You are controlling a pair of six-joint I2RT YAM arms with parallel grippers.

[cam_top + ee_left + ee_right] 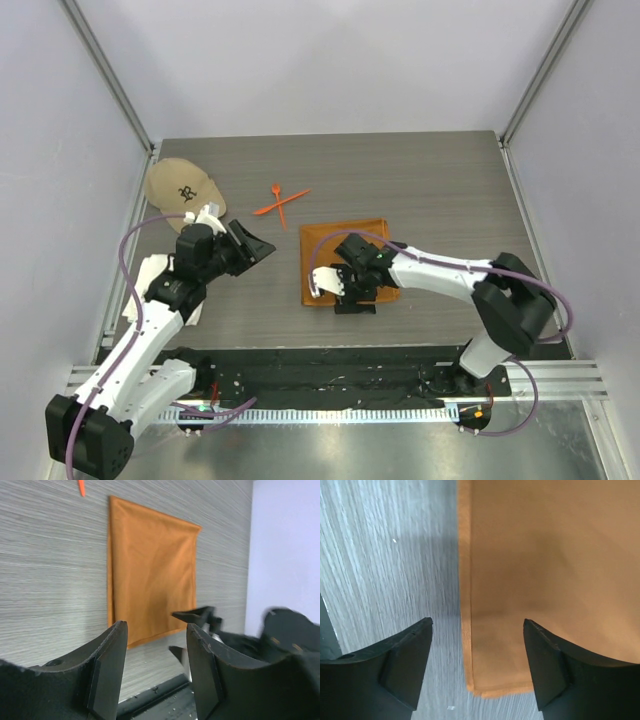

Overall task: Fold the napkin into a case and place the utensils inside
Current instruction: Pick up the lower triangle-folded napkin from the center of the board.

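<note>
The rust-orange napkin [325,245] lies flat on the table, folded into a rectangle with two layers showing at its corner [480,687]. My right gripper [340,292] is open and empty and hovers over the napkin's near-right part; in the right wrist view [477,665] the cloth's edge and corner lie between its fingers. My left gripper [256,245] is open and empty, left of the napkin and apart from it; its view [156,665] shows the napkin [150,570] ahead. Two bright-orange utensils [280,203] lie crossed on the table behind the napkin.
A tan cap [180,185] sits at the back left. A thick white towel [155,285] lies under my left arm near the left edge. The black front rail [320,365] runs along the table's near edge.
</note>
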